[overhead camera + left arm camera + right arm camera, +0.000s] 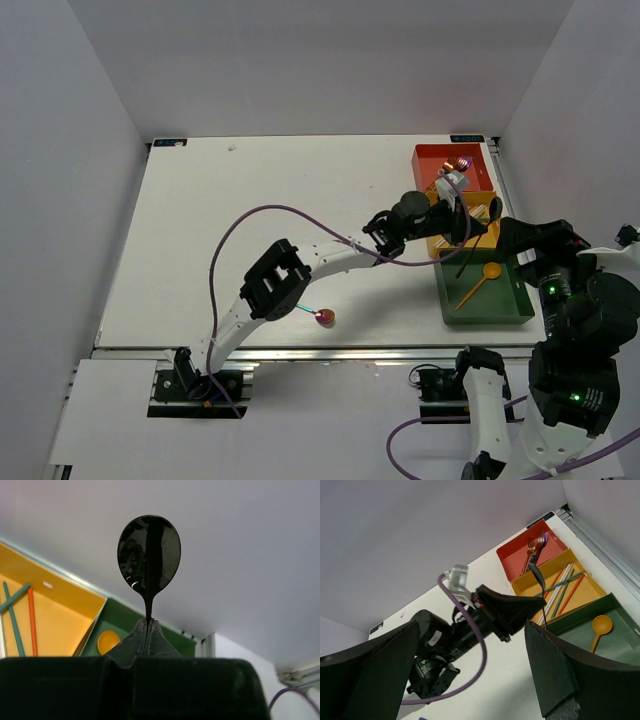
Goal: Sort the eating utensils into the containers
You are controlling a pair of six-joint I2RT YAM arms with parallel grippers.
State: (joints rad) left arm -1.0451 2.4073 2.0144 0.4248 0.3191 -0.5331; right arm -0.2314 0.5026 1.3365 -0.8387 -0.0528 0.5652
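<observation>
Black spoon [149,555] pinched by its handle in left gripper [147,630], hanging about where yellow tray [60,625] meets green tray [500,300]. Best shifted over green, lowered flat beside gold spoon [480,283] before letting go. Right gripper [471,627] spread wide, holding nothing.

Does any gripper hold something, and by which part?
Left gripper pinches the black spoon on its handle, just below the bowl; right gripper is open and empty.
</observation>
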